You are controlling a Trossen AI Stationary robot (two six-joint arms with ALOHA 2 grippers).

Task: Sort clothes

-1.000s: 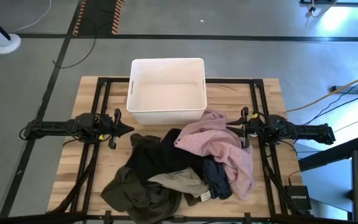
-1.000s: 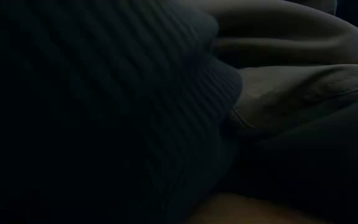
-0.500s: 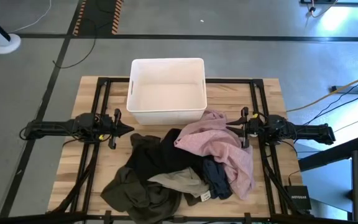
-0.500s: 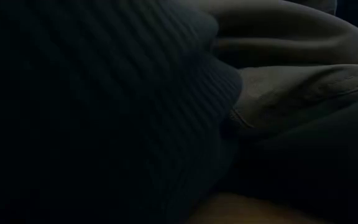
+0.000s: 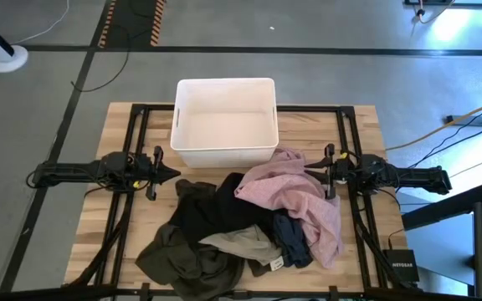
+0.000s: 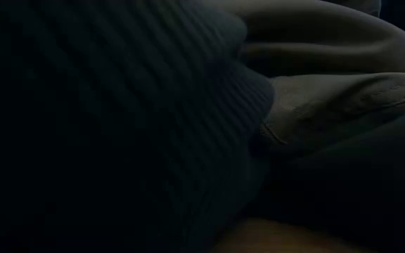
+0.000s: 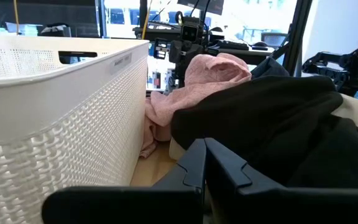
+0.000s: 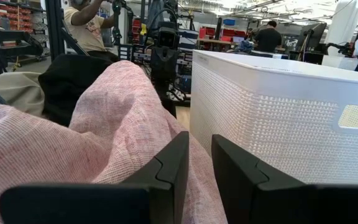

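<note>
The clothes lie in one pile on the near middle of the table. The pale pink garment is on top at the right, the black one is in the middle, the navy one is under the pink, the beige one is near the front, and the dark olive one is at the front left. My left gripper is shut, level, just left of the pile. My right gripper is level at the pink garment's far right edge, its fingers a narrow gap apart. My right gripper stands level, from the table's right, against the pink garment's far edge. I cannot tell whether its fingers touch the cloth.
A white rectangular plastic bin stands at the far middle of the table, just beyond both grippers, and shows in both wrist views. Dark ribbed cloth lies close against the low camera and blocks its view. People stand in the room behind.
</note>
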